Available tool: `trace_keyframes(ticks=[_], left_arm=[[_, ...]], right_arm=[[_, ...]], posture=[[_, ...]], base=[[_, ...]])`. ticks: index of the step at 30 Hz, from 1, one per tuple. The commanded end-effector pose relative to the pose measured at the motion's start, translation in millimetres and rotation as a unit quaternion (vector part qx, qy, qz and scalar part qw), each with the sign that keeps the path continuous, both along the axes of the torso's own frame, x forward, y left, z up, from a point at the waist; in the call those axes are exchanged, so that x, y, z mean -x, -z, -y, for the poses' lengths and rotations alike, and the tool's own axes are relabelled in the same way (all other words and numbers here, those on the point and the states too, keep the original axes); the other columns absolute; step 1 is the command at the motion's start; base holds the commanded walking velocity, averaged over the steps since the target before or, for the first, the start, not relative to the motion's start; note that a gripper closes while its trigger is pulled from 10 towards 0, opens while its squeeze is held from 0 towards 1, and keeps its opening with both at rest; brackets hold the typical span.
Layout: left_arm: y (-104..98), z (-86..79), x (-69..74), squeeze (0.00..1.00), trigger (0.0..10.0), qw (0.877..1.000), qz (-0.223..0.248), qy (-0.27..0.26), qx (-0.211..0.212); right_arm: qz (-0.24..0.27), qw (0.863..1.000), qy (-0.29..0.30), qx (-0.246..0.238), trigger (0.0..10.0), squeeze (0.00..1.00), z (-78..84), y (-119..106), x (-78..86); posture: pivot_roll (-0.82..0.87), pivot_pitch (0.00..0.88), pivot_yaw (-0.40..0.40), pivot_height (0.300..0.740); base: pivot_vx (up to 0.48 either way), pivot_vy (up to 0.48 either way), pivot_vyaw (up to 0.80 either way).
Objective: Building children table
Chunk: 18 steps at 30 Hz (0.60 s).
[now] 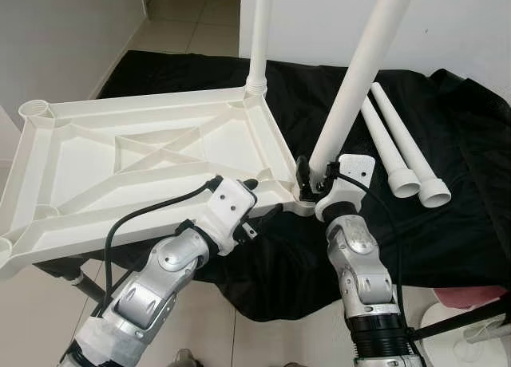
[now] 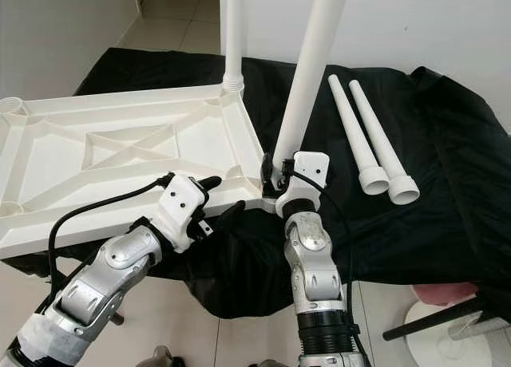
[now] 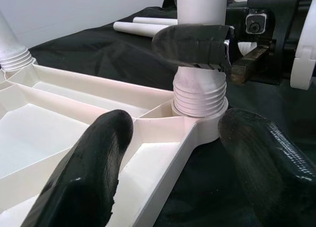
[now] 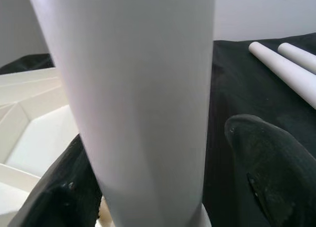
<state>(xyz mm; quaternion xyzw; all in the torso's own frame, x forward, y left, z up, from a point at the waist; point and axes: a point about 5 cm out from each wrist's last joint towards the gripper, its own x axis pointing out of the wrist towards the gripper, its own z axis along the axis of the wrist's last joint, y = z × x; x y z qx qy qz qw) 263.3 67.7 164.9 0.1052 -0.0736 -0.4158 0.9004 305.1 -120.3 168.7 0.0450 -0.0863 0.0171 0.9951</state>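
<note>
right gripper (image 1: 313, 178) was open around the near-right table leg (image 1: 361, 72), fingers either side of the tube just above its ribbed end. that leg stood tilted in the near-right corner socket (image 3: 200, 119) of the upturned white tabletop (image 1: 144, 155), threads partly showing above the socket rim. left gripper (image 1: 254, 198) was spread wide, straddling the tabletop's near rim just beside that socket, one finger (image 3: 84, 172) over the ribbed underside, the other (image 3: 269, 160) outside over the black cloth (image 1: 447, 207); can't tell if it touched the rim. a second leg (image 1: 260, 36) stood upright in the far-right corner. two spare legs (image 1: 399, 147) lay side by side on the cloth, right of the tabletop. empty socket (image 1: 33, 108) at the far-left corner.
</note>
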Motion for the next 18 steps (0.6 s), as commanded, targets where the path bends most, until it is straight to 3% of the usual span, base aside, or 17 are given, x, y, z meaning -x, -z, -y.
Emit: trace_keyframes(ticks=[1,7,12,13,18], left_arm=[[3,1.4,5.5,0.00,10.0,0.999,-0.006,0.045,-0.012],[7,-12.3,3.0,0.00,10.0,1.000,-0.013,0.018,-0.008],[7,-23.7,-3.8,0.00,10.0,1.000,-0.021,-0.013,0.014],[6,-33.1,-8.9,0.00,10.0,0.999,-0.020,-0.039,0.028],[4,-41.0,-7.8,0.00,10.0,0.997,-0.028,-0.048,0.062]], right_arm=[[0.003,1.000,-0.001,0.004,10.0,0.00,2.2,-2,0.9],[0.026,0.998,-0.058,0.003,10.0,0.00,13.5,3,13.1],[0.029,0.998,-0.063,0.010,10.0,0.00,23.4,6,17.2],[0.029,0.998,-0.061,0.014,10.0,0.00,33.6,10,21.6],[0.024,0.998,-0.052,0.023,10.0,0.00,44.7,16,29.9]], posture=[[0.04,0.058,-0.053,0.740],[0.03,0.070,-0.045,0.740],[0.02,0.078,-0.035,0.740],[0.02,0.081,-0.032,0.740],[0.01,0.094,-0.012,0.740]], base=[[0.000,0.000,0.00],[0.000,0.000,0.00],[0.000,0.000,0.00],[0.000,0.000,0.00],[0.000,0.000,0.00]])
